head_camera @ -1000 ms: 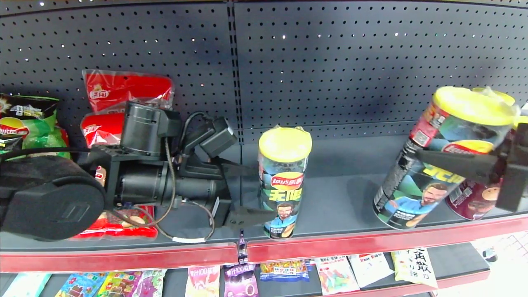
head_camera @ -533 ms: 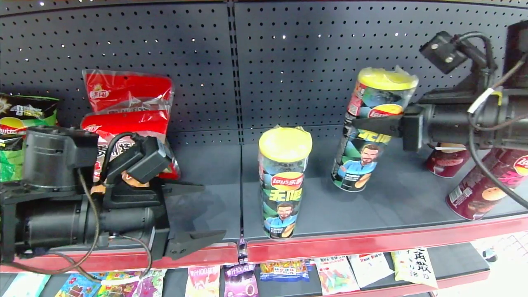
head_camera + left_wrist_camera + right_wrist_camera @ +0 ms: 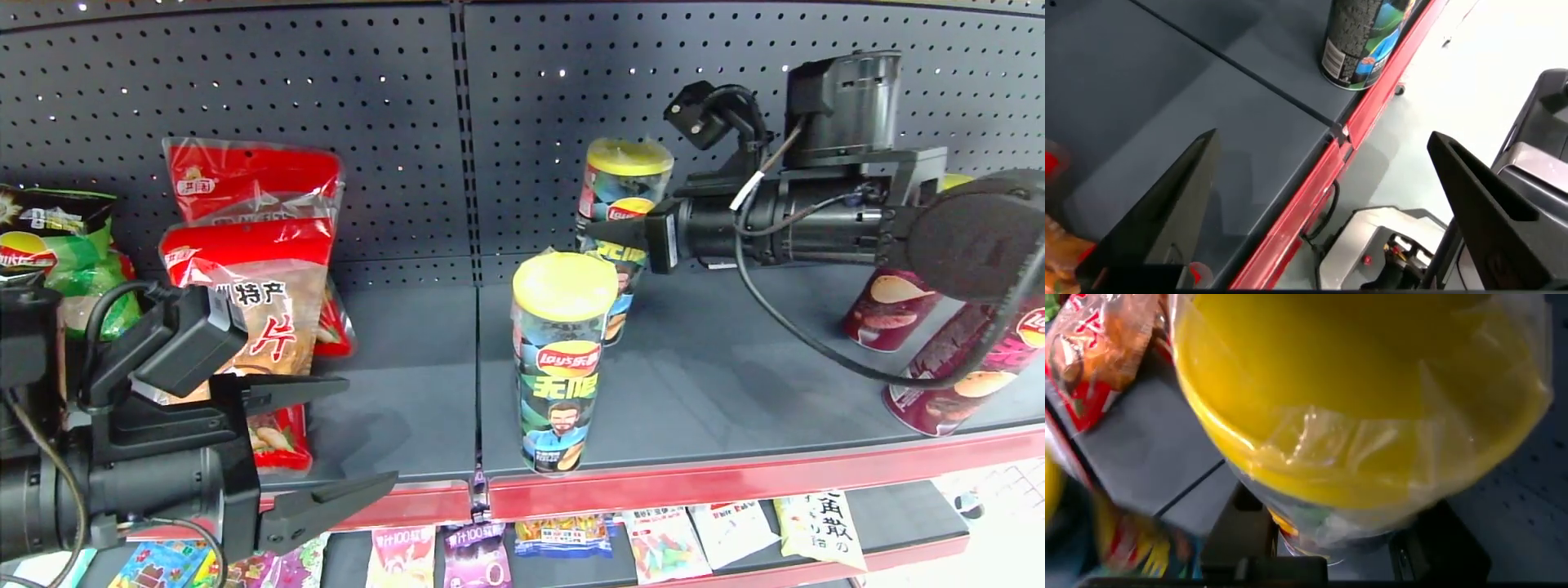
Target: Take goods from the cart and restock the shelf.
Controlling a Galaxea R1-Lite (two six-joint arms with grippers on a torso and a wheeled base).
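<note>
Well back on the shelf [image 3: 735, 367], near its rear panel [image 3: 326, 122], the right gripper [image 3: 608, 233] is clamped on an upright yellow-lidded chip can [image 3: 624, 175], just behind a second can [image 3: 562, 367] standing at the front edge. The left gripper [image 3: 369, 433] hangs at the front edge toward the left, jaws spread wide, holding nothing.

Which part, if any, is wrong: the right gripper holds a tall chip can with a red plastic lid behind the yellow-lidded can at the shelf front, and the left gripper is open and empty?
The lid colour is wrong. The right gripper holds a tall chip can with a yellow plastic lid, as the head view shows; the rest stands.
</note>
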